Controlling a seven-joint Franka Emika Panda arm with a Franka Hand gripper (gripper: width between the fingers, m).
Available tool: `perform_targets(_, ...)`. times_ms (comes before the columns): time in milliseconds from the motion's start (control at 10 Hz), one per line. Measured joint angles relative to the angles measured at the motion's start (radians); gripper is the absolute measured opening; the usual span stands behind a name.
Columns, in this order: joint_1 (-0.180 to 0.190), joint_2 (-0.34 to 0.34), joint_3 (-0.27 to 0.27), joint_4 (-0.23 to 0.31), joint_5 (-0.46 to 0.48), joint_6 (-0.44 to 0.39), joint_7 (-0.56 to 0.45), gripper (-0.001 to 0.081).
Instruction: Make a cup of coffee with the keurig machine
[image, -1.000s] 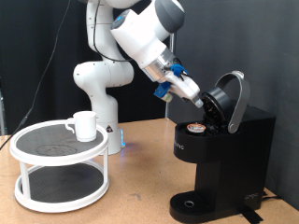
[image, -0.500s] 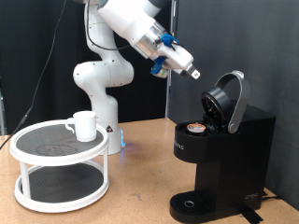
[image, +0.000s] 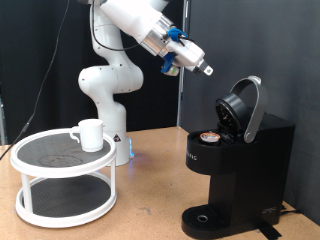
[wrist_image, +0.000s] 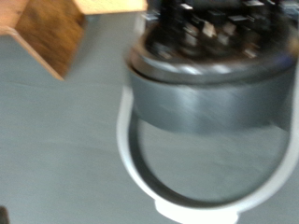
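Black-tipped jaws look pressed together and hold nothing, hanging in the air above the keurig machine. Its lid is flipped up with a pod seated. Cup waits on the white stand, desk-side.

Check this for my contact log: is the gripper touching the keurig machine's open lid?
Apart. In the exterior view the gripper hangs up and to the left of the keurig machine, with bare wall showing between its tip and the raised lid.
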Motion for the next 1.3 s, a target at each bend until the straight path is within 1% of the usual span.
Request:
perform_targets(100, 0.0, 0.014, -0.003, 0.03, 0.002, -0.045, 0.014, 0.0734)
perform_targets(300, 0.008, 0.054, 0.011, 0.092, 0.0, -0.084, 0.052, 0.0734)
perform_targets(500, 0.015, 0.092, 0.052, 0.143, 0.003, -0.033, 0.091, 0.0734)
perform_targets(800, 0.028, 0.143, 0.108, 0.237, -0.078, -0.073, 0.169, 0.0734)
perform_targets(900, 0.033, 0.155, 0.129, 0.257, -0.089, -0.061, 0.186, 0.0734)
perform_targets(1100, 0.048, 0.167, 0.188, 0.264, -0.099, 0.07, 0.222, 0.0734)
perform_targets(1200, 0.057, 0.176, 0.215, 0.268, -0.116, 0.101, 0.244, 0.0734)
perform_targets(1300, 0.064, 0.185, 0.24, 0.274, -0.138, 0.112, 0.272, 0.0734)
